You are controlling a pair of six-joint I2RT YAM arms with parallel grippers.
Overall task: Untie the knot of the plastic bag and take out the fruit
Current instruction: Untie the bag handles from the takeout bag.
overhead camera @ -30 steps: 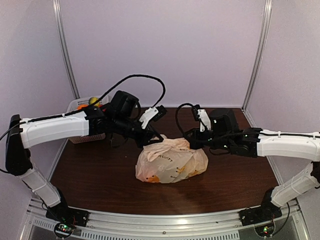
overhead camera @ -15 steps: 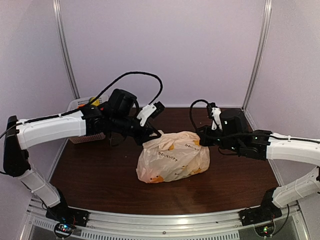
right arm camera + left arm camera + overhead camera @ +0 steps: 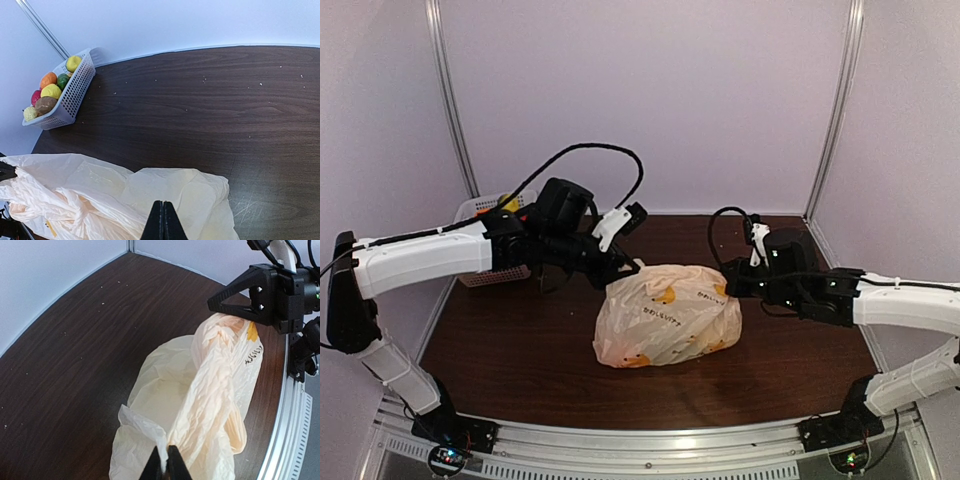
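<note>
The cream plastic bag lies mid-table, pulled taut between both grippers. My left gripper is shut on a thin strip of its plastic at the upper left, and the left wrist view shows that strip pinched at the tips. My right gripper is shut on the bag's upper right edge. A twisted band of plastic runs between them. The knot shows as a bunched twist just below the right gripper. The fruit is hidden inside the bag; only orange-yellow marks show.
A white slotted basket holding several coloured toy fruits stands at the back left corner, behind my left arm. Upright frame posts stand at the back corners. An aluminium rail runs along the near edge.
The grippers have drawn apart, my right arm moving right with the plastic. The bag's top is stretched wider and flatter. Both jaws stay shut.
</note>
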